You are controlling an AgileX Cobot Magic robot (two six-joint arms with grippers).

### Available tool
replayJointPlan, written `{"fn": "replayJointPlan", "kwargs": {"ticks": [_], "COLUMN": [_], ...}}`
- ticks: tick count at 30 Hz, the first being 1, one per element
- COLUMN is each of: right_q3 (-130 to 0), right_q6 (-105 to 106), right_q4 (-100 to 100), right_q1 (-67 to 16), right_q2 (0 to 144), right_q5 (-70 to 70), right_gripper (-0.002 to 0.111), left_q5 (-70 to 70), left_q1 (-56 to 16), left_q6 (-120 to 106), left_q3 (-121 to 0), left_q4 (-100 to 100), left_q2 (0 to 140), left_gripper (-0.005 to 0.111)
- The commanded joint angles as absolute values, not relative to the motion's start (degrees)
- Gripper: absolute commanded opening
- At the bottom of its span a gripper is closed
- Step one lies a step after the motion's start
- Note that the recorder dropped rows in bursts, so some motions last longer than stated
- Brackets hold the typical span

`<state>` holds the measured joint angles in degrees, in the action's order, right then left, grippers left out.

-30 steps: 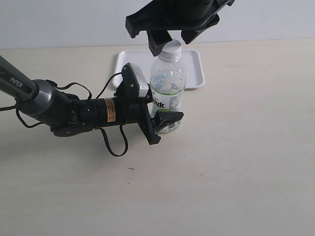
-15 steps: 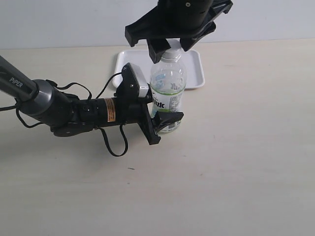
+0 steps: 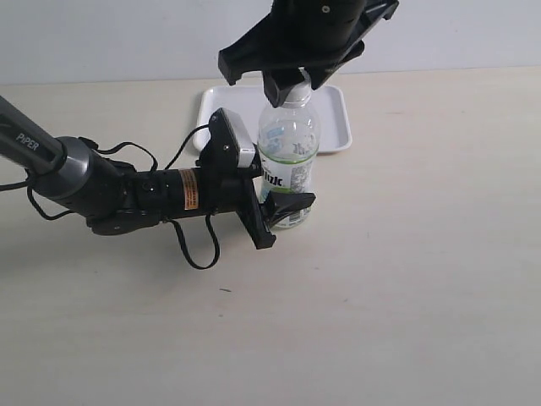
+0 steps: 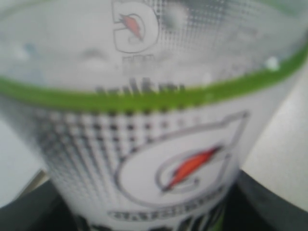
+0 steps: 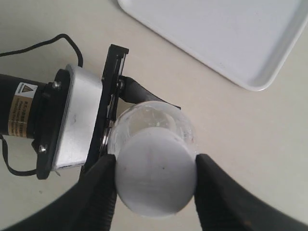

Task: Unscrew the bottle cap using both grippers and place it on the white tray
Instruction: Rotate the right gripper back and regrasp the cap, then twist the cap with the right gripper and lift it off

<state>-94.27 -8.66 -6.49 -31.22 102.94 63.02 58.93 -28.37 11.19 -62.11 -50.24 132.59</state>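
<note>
Clear plastic, white label and a green band: the bottle (image 3: 287,161) stands upright on the beige table (image 3: 406,254), just in front of the white tray (image 3: 338,127), whose near rim it partly covers in the exterior view. The left gripper (image 3: 283,216) reaches in sideways, low over the table, and its two black fingers are closed against the lower part of the bottle, one on each side. In the left wrist view the bottle (image 4: 154,120) fills almost the whole picture, blurred and very close. The right gripper (image 3: 294,85) hangs over the bottle from above. In the right wrist view its black fingers (image 5: 103,192) press against opposite sides of the bottle cap (image 5: 155,169), so the jaws are narrowed to the cap's width and grip it. The bottle cap sits on the bottle's neck. The white tray (image 5: 226,38) lies beyond the bottle, apart from both grippers
</note>
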Motion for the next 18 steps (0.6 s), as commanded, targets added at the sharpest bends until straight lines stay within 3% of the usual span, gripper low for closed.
{"fn": "replayJointPlan", "kwargs": {"ticks": [1,18], "right_q3": [-94.17,-94.17], "right_q6": [0.41,31.97], "right_q4": [-6.57,-6.02], "right_q1": [-31.33,-31.33], "right_q2": [102.81,102.81], "right_q5": [63.72,69.56], "right_gripper": [0.0,0.0], "left_q5": [58.64,58.64], "left_q1": [-28.58,-28.58], "left_q6": [10.97,10.97], "left_q3": [-62.02,-62.02], "left_q4": [-51.26,-51.26], "left_q2": [131.94,131.94], "left_gripper": [0.0,0.0]}}
